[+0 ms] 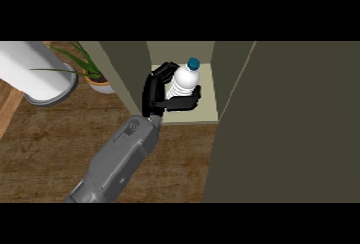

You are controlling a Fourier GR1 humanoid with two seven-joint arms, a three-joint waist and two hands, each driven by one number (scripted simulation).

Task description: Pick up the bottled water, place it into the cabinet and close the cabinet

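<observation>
The bottled water (pixel 184 80), white with a blue cap, is upright inside the open cabinet, over its pale shelf (pixel 205 114). My left hand (pixel 158 93) is shut on it from the left: fingers wrap the far side and the thumb crosses the near side at the base. The hand hides the bottle's foot, so I cannot tell whether it rests on the shelf. The grey forearm runs down to the lower left. The cabinet door (pixel 295 124) stands open as a wide dark panel filling the right side. My right hand does not show.
A potted green plant (pixel 90 71) stands left of the cabinet's side wall (pixel 123 76). A large white cylinder (pixel 35 71) stands at the far left. A wooden floor (pixel 63 143) lies beneath the arm.
</observation>
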